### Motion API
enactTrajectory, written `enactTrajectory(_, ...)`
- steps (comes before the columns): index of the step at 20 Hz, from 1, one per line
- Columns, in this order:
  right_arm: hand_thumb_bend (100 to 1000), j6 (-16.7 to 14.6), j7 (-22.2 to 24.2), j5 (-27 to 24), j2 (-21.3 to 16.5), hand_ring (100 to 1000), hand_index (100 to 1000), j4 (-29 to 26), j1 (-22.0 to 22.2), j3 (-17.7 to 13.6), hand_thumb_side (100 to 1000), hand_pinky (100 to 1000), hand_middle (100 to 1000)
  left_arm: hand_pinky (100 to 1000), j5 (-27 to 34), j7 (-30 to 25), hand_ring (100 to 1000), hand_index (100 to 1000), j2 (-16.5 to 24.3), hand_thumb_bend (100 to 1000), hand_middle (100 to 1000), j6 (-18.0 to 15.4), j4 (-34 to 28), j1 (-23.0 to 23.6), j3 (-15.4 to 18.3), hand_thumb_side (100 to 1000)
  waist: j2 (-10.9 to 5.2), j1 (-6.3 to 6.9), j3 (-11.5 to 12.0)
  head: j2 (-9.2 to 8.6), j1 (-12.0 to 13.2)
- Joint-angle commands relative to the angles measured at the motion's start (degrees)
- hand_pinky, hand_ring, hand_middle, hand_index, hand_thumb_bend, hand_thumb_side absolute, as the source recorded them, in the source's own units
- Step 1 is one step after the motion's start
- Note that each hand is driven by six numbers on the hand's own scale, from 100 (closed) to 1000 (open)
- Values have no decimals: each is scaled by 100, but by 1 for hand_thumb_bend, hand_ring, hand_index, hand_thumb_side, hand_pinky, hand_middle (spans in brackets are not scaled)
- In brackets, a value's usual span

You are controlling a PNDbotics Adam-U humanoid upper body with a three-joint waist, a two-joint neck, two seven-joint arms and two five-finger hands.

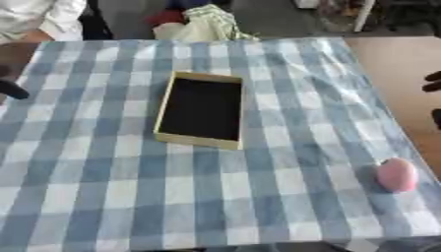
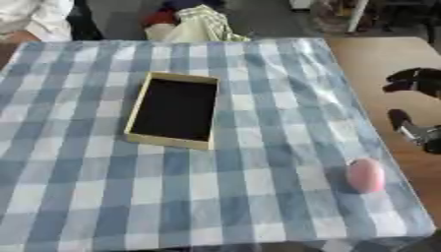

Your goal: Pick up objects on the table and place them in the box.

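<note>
While your right hand (image 2: 413,81) hangs at the right edge of the right eye view, over the bare wood beside the cloth, its fingers (image 2: 401,119) show as dark shapes spread apart from one another, relaxed and holding nothing. From those fingers, the pink egg-shaped object (image 2: 366,175) lies nearer to you and slightly to their left, resting on the blue-and-white checked cloth (image 2: 258,147) close to its right border, clear of the hand. The box (image 2: 174,110), tan-walled with a dark inside, sits well apart to the left of your right fingers, near the middle of the counter (image 2: 388,54), lying flat with its opening upward and nothing visible inside it. Your left hand (image 1: 10,89) shows only as 1 dark tip at the left edge of the left eye view, level with the box's far end and well apart from it; you cannot tell from this sliver whether its fingers are apart or together.
</note>
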Motion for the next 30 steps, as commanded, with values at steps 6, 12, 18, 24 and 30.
enactTrajectory(6, 100, -217, 237, 219, -191, 869, 897, 160, 101, 70, 794, 884, 891, 620, -36, -43, 745, 774, -1, 100, 716, 80, -110, -20, 30, 601, -63, -28, 14, 38, 88)
enactTrajectory(12, 100, -390, 550, 105, -80, 863, 900, 289, 215, 156, 655, 876, 889, 620, -53, -81, 745, 774, -19, 100, 716, 114, -110, -2, 28, 600, -61, -37, 24, 38, 89)
enactTrajectory(18, 100, -434, 817, -87, -40, 834, 917, 405, 218, 263, 482, 855, 879, 621, -58, -108, 746, 773, -34, 100, 716, 137, -110, -5, 17, 600, -57, -37, 40, 38, 63)
enactTrajectory(24, 108, -297, 917, -318, -34, 828, 922, 501, 197, 359, 439, 854, 874, 621, -66, -139, 746, 773, -41, 100, 716, 161, -110, 2, 6, 599, -49, -42, 45, 38, 24)
enactTrajectory(30, 130, -194, 1002, -294, -27, 840, 927, 613, 127, 422, 421, 857, 879, 622, -69, -180, 745, 772, -61, 100, 715, 192, -110, 9, -14, 600, -47, -39, 46, 38, -35)
